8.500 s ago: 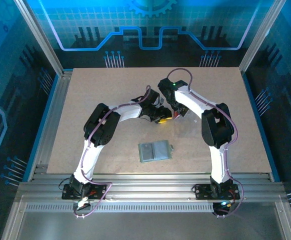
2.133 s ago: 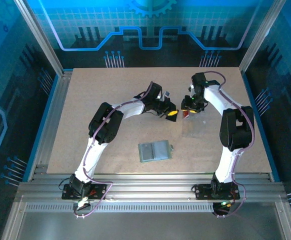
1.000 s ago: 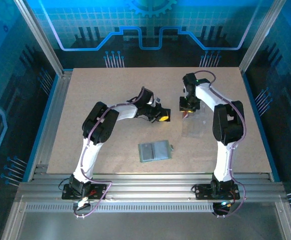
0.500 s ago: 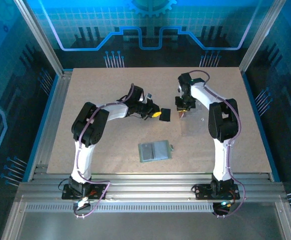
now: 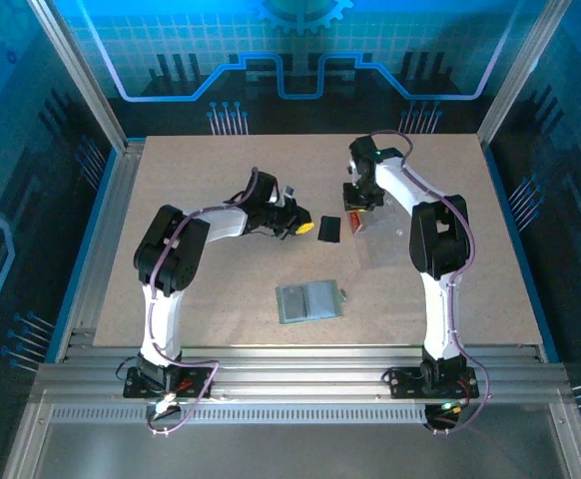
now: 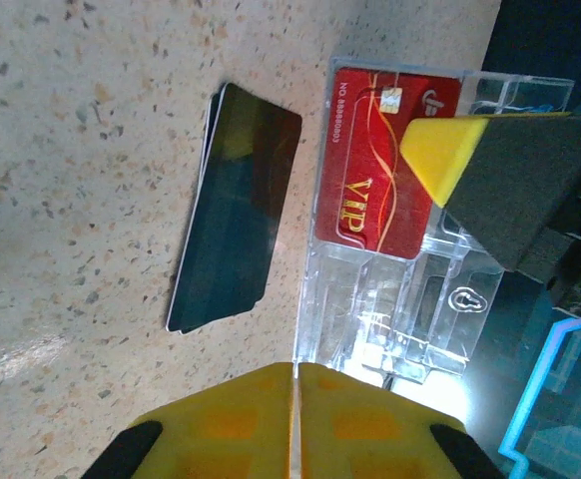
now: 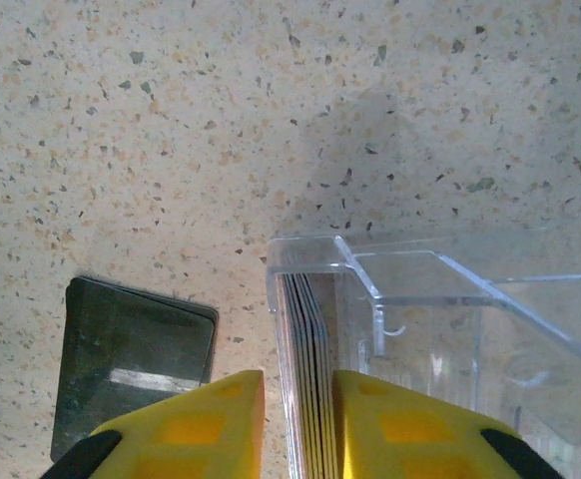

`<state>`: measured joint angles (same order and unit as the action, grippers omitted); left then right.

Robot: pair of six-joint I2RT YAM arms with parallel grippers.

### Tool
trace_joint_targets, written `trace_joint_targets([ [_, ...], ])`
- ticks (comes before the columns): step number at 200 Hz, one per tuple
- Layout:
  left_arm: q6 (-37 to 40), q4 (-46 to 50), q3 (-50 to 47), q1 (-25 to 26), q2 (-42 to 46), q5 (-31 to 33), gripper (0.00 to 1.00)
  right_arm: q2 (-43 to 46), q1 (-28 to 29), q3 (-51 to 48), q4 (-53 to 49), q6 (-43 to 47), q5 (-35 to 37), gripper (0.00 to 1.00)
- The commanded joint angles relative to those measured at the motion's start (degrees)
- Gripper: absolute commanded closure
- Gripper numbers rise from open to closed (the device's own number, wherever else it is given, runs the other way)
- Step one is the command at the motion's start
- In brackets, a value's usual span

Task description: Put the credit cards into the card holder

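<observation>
A black credit card [image 5: 328, 229] [image 6: 236, 205] [image 7: 131, 364] lies flat on the table, with a second edge showing under it. Just left of it, my left gripper [image 5: 302, 228] [image 6: 295, 371] is shut and empty. The red credit card [image 5: 353, 217] [image 6: 380, 170] fronts a stack of cards standing in a clear plastic case [image 5: 382, 244] [image 7: 450, 299]. My right gripper [image 5: 354, 212] [image 7: 297, 377] is part open around that stack and the case's wall. The grey-green object lies flat nearer the arm bases, apart from both grippers.
The speckled tabletop [image 5: 201, 289] has free room on the left and front. Metal frame rails [image 5: 300, 364] run along the near edge, and blue-lit walls stand at the back and sides.
My left gripper has drawn back to the left, leaving the black card on the table. My right gripper has shifted slightly left with the red card.
</observation>
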<state>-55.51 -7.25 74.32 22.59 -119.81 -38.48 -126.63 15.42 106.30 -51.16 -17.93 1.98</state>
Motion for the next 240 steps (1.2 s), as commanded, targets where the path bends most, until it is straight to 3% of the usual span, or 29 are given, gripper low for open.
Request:
trace_joint_targets([
  [1,0.57,-0.4,-0.52,-0.44,2.16,-1.34,0.89,0.49,-0.18,0.44,-1.89,0.4,-3.66,0.73],
  [50,0.81,1.24,3.44,0.9,0.08,-1.68,0.89,1.68,-1.86,-1.07,-1.14,0.31,-12.04,0.74],
  [132,-4.45,3.82,20.68,4.14,-12.64,-2.01,0.95,3.51,-4.04,-4.97,0.16,-0.95,-18.76,0.73],
  [176,-8.43,1.44,23.59,4.21,-16.85,-2.23,0.96,5.2,-5.38,-7.77,1.41,-1.88,-23.15,0.73],
  [240,-9.68,0.74,27.74,5.49,-21.18,-4.45,0.94,5.77,-5.36,-8.35,0.0,-1.31,-20.18,0.73],
])
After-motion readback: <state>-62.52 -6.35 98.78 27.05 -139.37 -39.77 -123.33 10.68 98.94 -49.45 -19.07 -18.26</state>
